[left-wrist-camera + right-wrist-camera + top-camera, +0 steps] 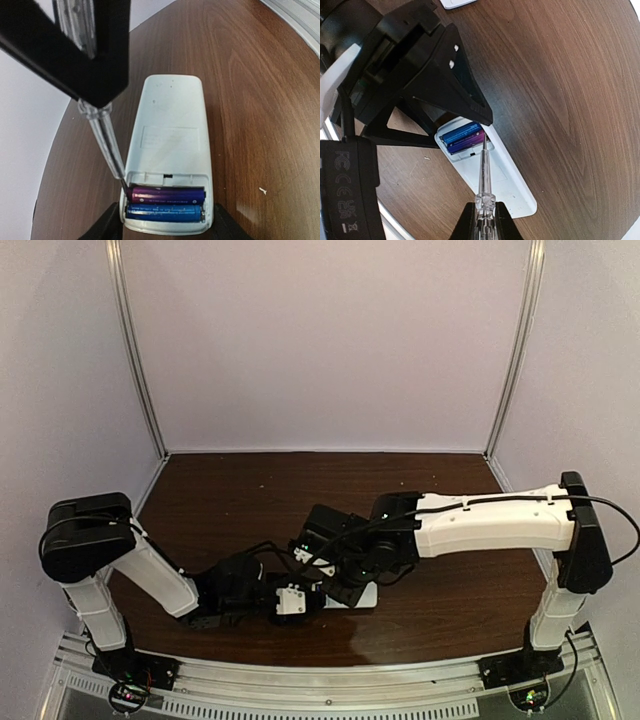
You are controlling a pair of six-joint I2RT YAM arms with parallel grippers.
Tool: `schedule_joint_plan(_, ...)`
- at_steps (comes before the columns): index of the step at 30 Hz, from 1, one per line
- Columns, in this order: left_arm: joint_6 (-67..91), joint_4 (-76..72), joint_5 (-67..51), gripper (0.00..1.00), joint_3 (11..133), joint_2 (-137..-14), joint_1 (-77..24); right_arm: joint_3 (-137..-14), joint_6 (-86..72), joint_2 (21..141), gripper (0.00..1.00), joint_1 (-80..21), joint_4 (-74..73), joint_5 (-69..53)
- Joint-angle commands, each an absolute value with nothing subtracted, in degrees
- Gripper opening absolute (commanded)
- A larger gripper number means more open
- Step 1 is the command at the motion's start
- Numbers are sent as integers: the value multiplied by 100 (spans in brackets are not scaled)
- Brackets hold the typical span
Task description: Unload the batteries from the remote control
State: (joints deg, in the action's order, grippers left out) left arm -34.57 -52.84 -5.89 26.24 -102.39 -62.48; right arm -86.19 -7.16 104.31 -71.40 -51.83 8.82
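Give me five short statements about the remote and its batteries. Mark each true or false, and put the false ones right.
1. The purple battery and the blue battery both sit in the open compartment of the remote control. True.
2. The remote control lies buttons up. False: its plain white back faces up.
3. The right fingers hold a clear-handled tool whose tip is at one end of the purple battery. True.
4. The blue battery is already out. False: it lies in the compartment beside the purple battery.
5. The left fingers hang well above the remote control. False: they flank its battery end on both sides.
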Motion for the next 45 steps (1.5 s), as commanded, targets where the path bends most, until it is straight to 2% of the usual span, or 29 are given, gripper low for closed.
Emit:
schedule_joint_plan(1, -3593, -5897, -471, 0, 2663, -10273, -6353, -8882, -993, 10547, 0, -6969, -5660, 1107)
schedule_joint_plan(20, -3847, -6056, 250, 0, 2723, -10500, -6467, -9593, -1233, 10942, 0, -6731, -5925, 1203)
schedule_joint_plan(45, -3975, -6038, 509, 0, 2769, -10571, -6535, -10568, -1425, 11423, 0, -6583, -6626, 1272)
